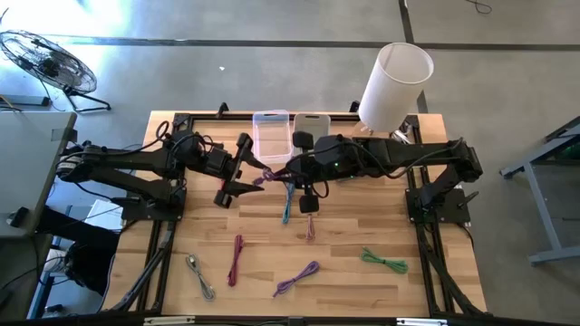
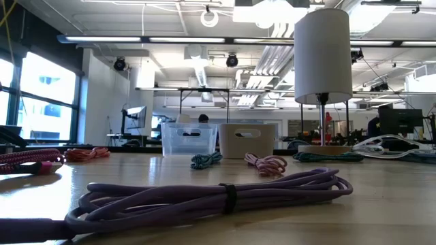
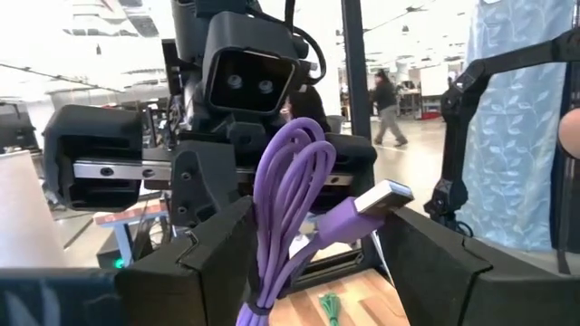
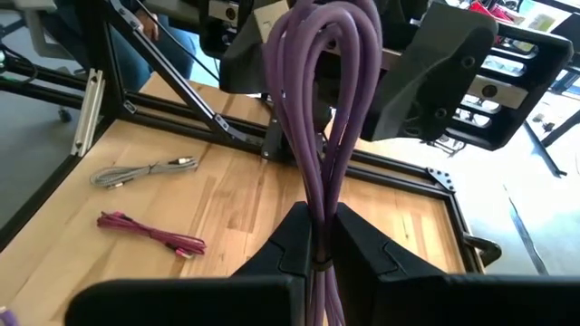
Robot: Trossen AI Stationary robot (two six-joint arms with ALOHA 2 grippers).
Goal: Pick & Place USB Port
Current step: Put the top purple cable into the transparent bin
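Observation:
A coiled purple USB cable (image 1: 268,176) hangs in the air between my two grippers, above the table's far middle. My right gripper (image 4: 319,241) is shut on it. The loops (image 4: 317,100) reach out toward my left gripper (image 3: 317,249), which is open with a finger on either side of them. The cable's silver plug (image 3: 386,196) shows in the left wrist view. In the high view my left gripper (image 1: 255,175) faces my right gripper (image 1: 285,174). My right gripper pinches the purple cable's bundled strands between its two fingers, close to the binding band (image 4: 317,263). It comes slanting down from the table's right side, and the loops run on past the fingertips. The cable is lifted clear of the table. My left gripper: I cannot tell whether a finger (image 3: 222,254) touches the loops.
A clear bin (image 1: 271,136) and a beige bin (image 1: 309,125) stand at the far edge, with a white lamp (image 1: 394,83) to their right. Teal (image 1: 286,210), pink (image 1: 310,227), magenta (image 1: 236,259), purple (image 1: 297,278), green (image 1: 384,262) and grey (image 1: 200,274) cables lie on the wooden table (image 1: 362,226).

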